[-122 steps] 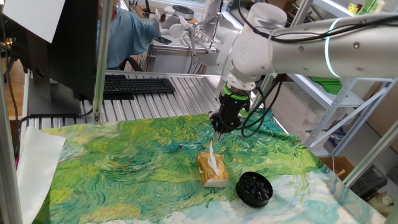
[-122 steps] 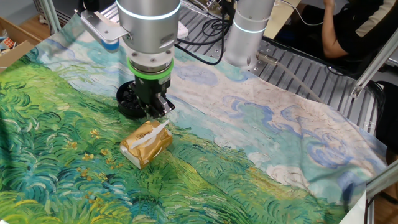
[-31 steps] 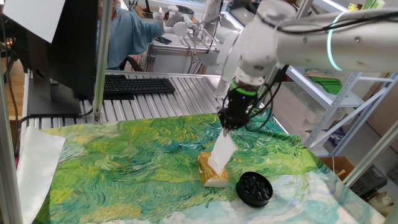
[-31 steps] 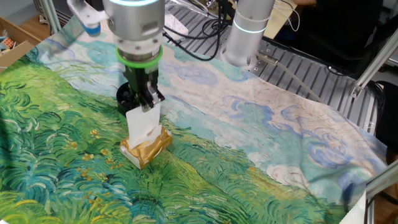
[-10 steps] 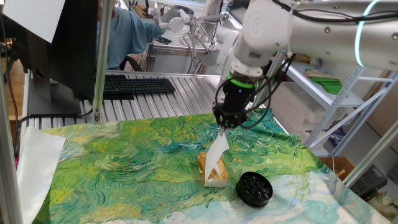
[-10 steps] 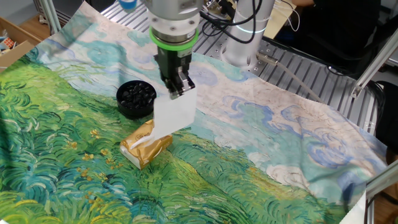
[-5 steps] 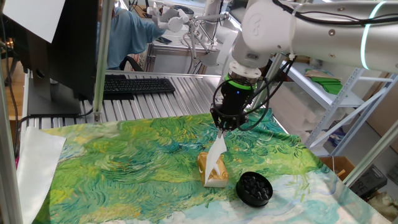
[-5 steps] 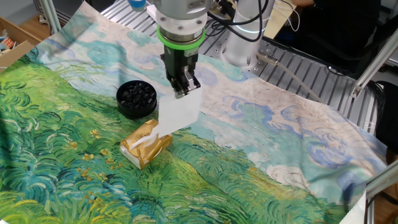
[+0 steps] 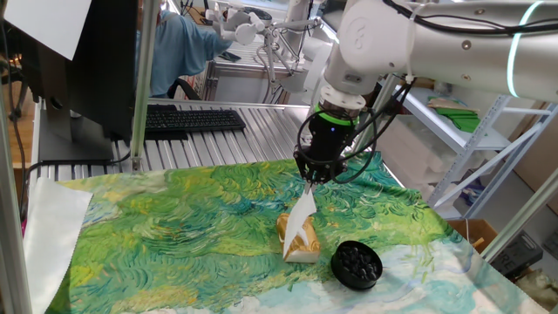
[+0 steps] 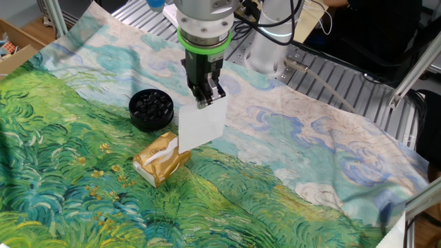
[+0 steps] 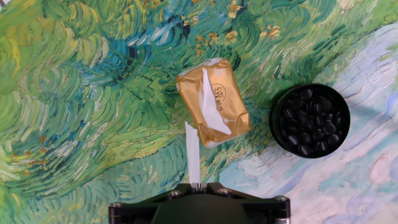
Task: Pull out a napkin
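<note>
My gripper [image 10: 204, 96] is shut on the top of the napkin [image 10: 202, 124], a thin white sheet that hangs free below the fingers, clear of the pack. In the first fixed view the gripper [image 9: 311, 179] holds the napkin [image 9: 301, 218] above the tan-yellow tissue pack [image 9: 301, 244]. The pack [image 10: 161, 159] lies on the painted cloth with another white tissue showing in its slot. In the hand view the napkin [image 11: 193, 155] shows edge-on, running up from the gripper [image 11: 194, 185], beside the pack [image 11: 213, 101].
A round black container [image 10: 151, 109] stands next to the pack; it also shows in the first fixed view [image 9: 357, 263] and the hand view [image 11: 310, 119]. A keyboard [image 9: 187, 119] lies behind the cloth. A large white paper sheet [image 9: 48, 235] lies at the left.
The gripper has risen and shifted a little away from the pack with the napkin. The napkin's lower edge has come out of the pack's slot and hangs free.
</note>
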